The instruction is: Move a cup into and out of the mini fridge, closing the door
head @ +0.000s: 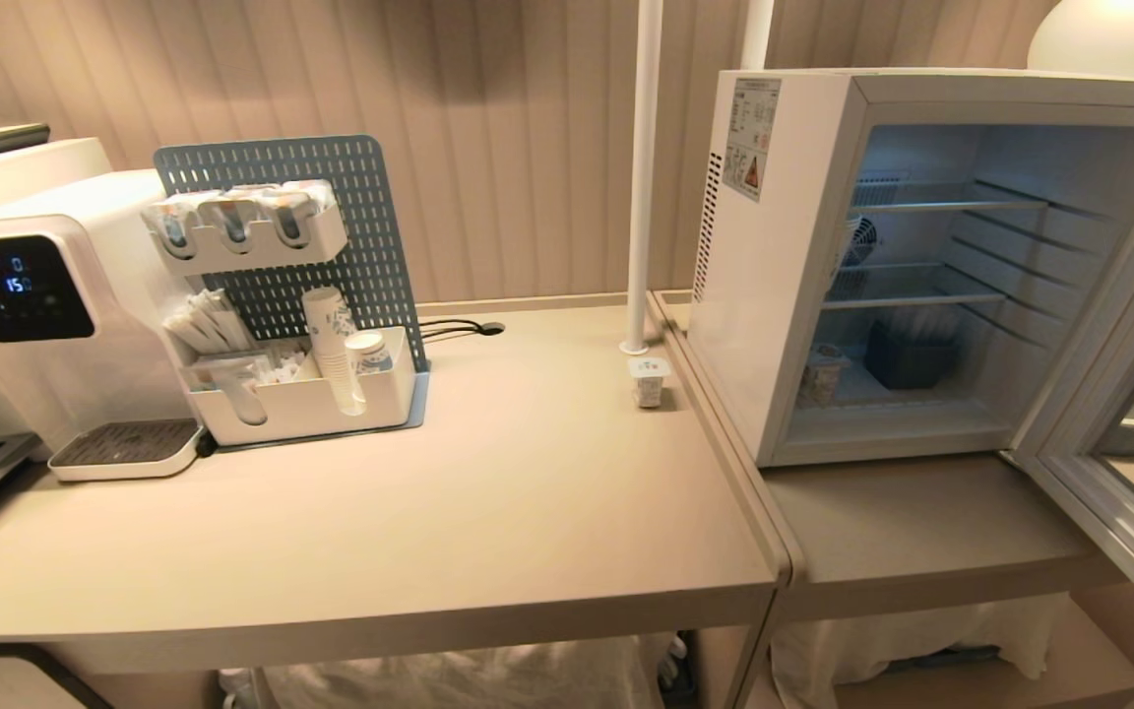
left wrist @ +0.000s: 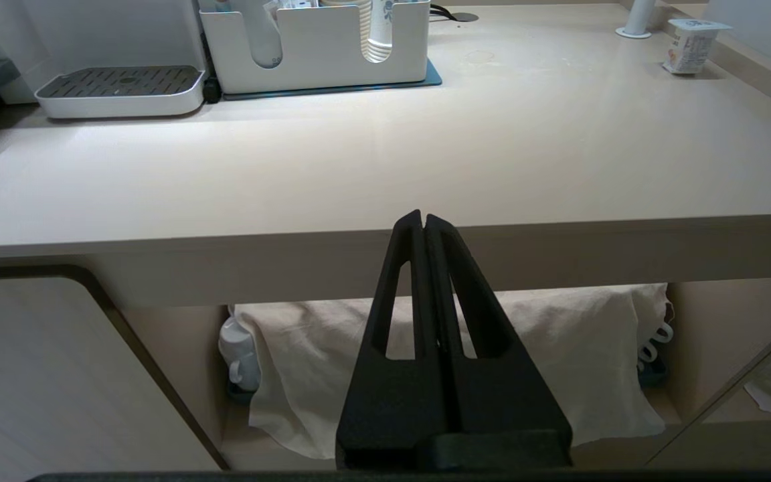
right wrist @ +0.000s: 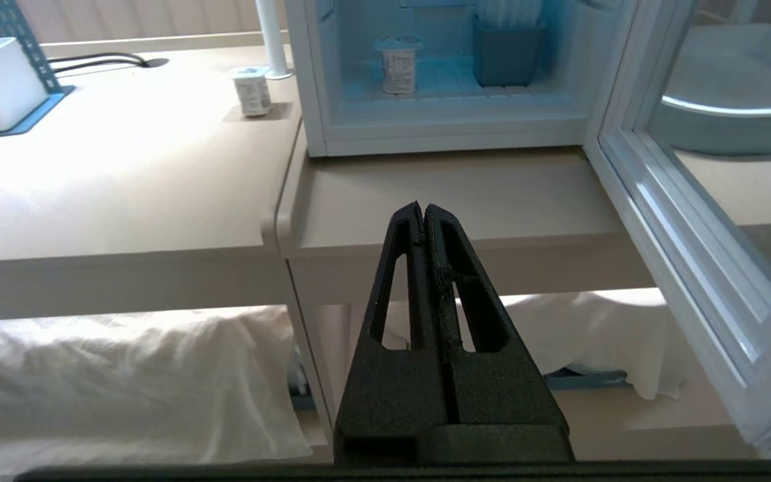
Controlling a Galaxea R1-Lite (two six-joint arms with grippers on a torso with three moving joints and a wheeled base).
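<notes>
On the far left of the bench (head: 528, 512) stands a white water machine (head: 45, 315), and next to it a blue peg board (head: 331, 197) with a white box (head: 301, 399) of paper cups (head: 331, 345). Further right, past a white pole (head: 641, 177), sits the cup (head: 649, 380). It is small and squat, white, with a square lid, and it stands upright on the bench just beside the fridge (head: 921, 266). The fridge is white with wire shelves, and its door (head: 1118, 433) hangs wide open to the right. Another small tub (head: 823, 374) and a dark box (head: 907, 356) are on the fridge floor. The left claw (left wrist: 423, 221) hangs low in front of the bench edge, with its two sides pressed together and nothing in it. The right claw (right wrist: 423, 209) is also low, in front of the fridge's lower bench, closed up tight and empty. I think the job is just starting. Next, a claw would need to open up, rise over the bench, reach the cup, and pinch it gently by its sides so it does not tip.
</notes>
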